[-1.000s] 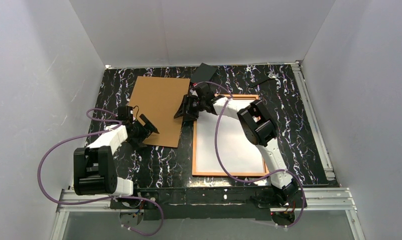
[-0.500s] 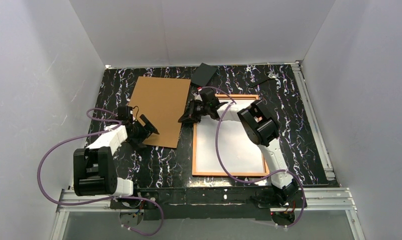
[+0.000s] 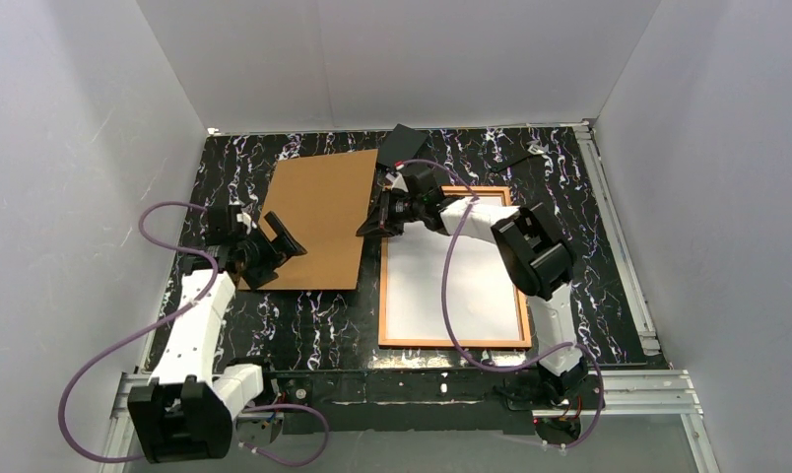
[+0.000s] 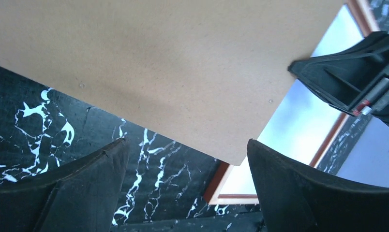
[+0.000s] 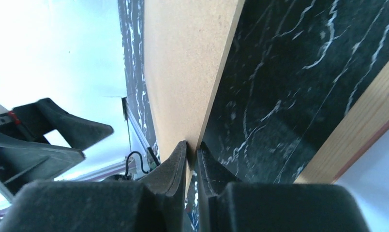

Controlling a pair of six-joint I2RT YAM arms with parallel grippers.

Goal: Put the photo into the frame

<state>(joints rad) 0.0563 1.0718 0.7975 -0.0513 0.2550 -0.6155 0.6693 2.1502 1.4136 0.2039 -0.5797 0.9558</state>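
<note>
Brown board (image 3: 318,212) at centre, edge clamped by right pincer (image 5: 191,150), left pincer (image 4: 185,152) spread wide at left, white-backed photo (image 3: 456,286) inside frame (image 3: 382,296), lower right

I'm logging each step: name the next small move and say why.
Probably the right end effector, shut on the cardboard board's edge, should slide it over the frame: the photo lies inside, white back up, and the open left end effector holds nothing.

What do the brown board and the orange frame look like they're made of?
The brown board is probably fibreboard or stiff cardboard with a matte finish: the right wrist view shows a thin, uniform tan edge. The frame seems to be wood, light orange with faint straight grain and a low sheen.
</note>
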